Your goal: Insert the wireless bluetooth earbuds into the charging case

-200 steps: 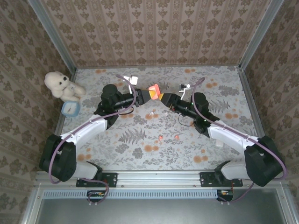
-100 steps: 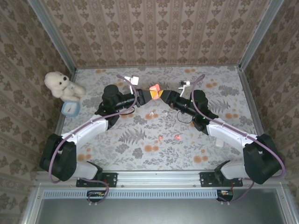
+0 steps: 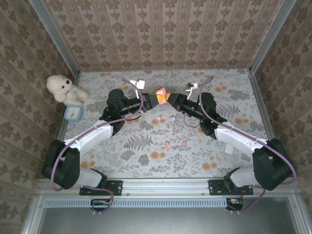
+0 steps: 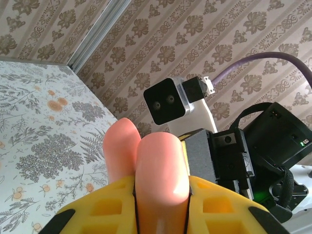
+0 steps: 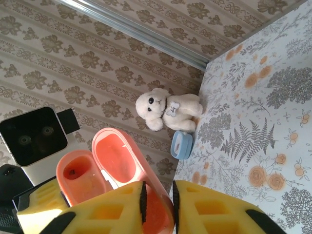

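Orange case (image 4: 158, 165) clamped in L fingers (image 4: 105, 209), base hidden; R fingers (image 5: 209, 209) pinch its rim; buds (image 3: 168, 144) mere specks.

Lab test cell dressed as a home. Patterned wallpaper panels (image 3: 161, 34) in aluminium framing (image 3: 54, 39) enclose a floral table (image 3: 146, 158). A white plush dog (image 3: 61, 87) sits at the table's far left corner.

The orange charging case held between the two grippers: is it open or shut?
Open. In the right wrist view the charging case shows its two hollow halves spread side by side, insides facing the camera.
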`<state>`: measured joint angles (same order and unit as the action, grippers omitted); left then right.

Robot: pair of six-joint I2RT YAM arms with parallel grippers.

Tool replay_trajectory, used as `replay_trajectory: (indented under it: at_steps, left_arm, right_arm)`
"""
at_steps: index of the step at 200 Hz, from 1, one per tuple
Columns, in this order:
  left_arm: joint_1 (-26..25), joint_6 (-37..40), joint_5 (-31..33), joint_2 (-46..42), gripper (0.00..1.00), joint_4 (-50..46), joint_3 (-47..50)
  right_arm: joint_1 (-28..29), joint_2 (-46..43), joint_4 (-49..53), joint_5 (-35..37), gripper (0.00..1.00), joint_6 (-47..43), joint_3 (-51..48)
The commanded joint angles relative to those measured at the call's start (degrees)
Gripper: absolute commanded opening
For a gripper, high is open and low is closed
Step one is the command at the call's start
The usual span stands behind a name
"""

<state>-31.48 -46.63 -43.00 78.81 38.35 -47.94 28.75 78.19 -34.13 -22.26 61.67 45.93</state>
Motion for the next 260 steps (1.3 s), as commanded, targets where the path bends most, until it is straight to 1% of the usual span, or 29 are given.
replay_trajectory:
  at_steps: [1,17,50,62,79,136,140,143,147,148,156,163,169,190,212,223,232,244,260]
  left_arm:
    - [-1.2,-0.5,-1.3,0.3,0.0,2.9,0.6]
    - [-1.3,-0.7,-0.9,0.4,0.0,3.2,0.8]
    - [-1.4,-0.9,-0.7,0.9,0.0,3.6,0.6]
    - [-1.5,-0.9,-0.7,1.0,0.0,3.6,0.6]
    - [-1.6,-1.0,-0.6,1.2,0.0,3.8,0.6]
    - [-1.6,-1.2,-0.8,1.7,0.0,4.7,0.7]
    - [-1.6,-1.2,-0.8,1.7,0.0,4.8,0.6]
    - [-1.6,-1.3,-0.9,1.7,0.0,4.9,0.6]
    - [-1.6,-1.2,-1.0,1.8,0.0,5.0,0.6]
    - [-1.6,-1.3,-1.0,1.8,0.0,5.1,0.6]
    - [-1.6,-1.4,-1.4,1.9,0.0,5.7,0.5]
    - [-1.6,-1.5,-2.1,2.1,0.0,6.2,0.4]
    - [-1.6,-1.7,-3.0,2.2,0.0,6.7,0.1]
    - [-1.3,-2.3,-7.3,2.9,0.0,8.3,-1.6]
    - [-0.7,-3.9,-11.5,4.3,0.0,10.2,-3.6]
    - [-0.4,-5.7,-13.5,5.3,0.0,12.8,-4.5]
    - [0.1,-8.5,-15.0,6.4,0.0,15.9,-5.0]
    - [0.8,-13.2,-16.2,8.2,0.0,22.4,-5.7]
    - [2.1,-21.0,-16.5,11.3,0.0,32.4,-6.2]
  right_arm:
    - [0.4,0.8,-2.2,-0.3,0.18,0.4,2.1]
    - [0.3,0.8,-2.4,-0.6,0.13,0.6,2.1]
    - [0.3,0.7,-2.4,-0.8,0.06,0.8,1.9]
    - [0.3,0.6,-2.3,-0.8,0.02,0.8,2.1]
    - [0.3,0.4,-2.1,-0.7,0.0,0.7,2.1]
    - [0.3,-0.2,-0.8,-0.1,0.0,0.5,2.1]
    - [0.3,-0.3,-0.6,-0.1,0.05,0.6,2.0]
    - [0.3,-0.4,-0.5,0.0,0.11,0.6,1.9]
    - [0.2,-0.5,-0.6,0.0,0.21,0.7,1.7]
    - [0.2,-0.5,-0.6,0.0,0.28,0.8,1.7]
    - [0.0,-0.9,-0.9,0.0,0.49,1.2,1.2]
    - [-0.2,-1.4,-1.1,-0.2,0.62,1.6,0.6]
    - [-0.6,-2.1,-1.1,-0.5,0.67,1.9,0.1]
    - [-2.6,-5.8,-2.0,-2.0,0.72,2.7,-2.6]
    - [-4.6,-10.0,-0.8,-5.7,0.72,0.7,-3.5]
    - [-5.3,-11.6,0.3,-7.9,0.72,-1.1,-3.4]
    - [-5.7,-12.5,0.8,-9.7,0.72,-2.3,-3.1]
    - [-6.4,-12.8,0.8,-11.8,0.72,-3.2,-2.9]
    - [-7.0,-12.6,0.7,-12.1,0.7,-3.1,-2.7]
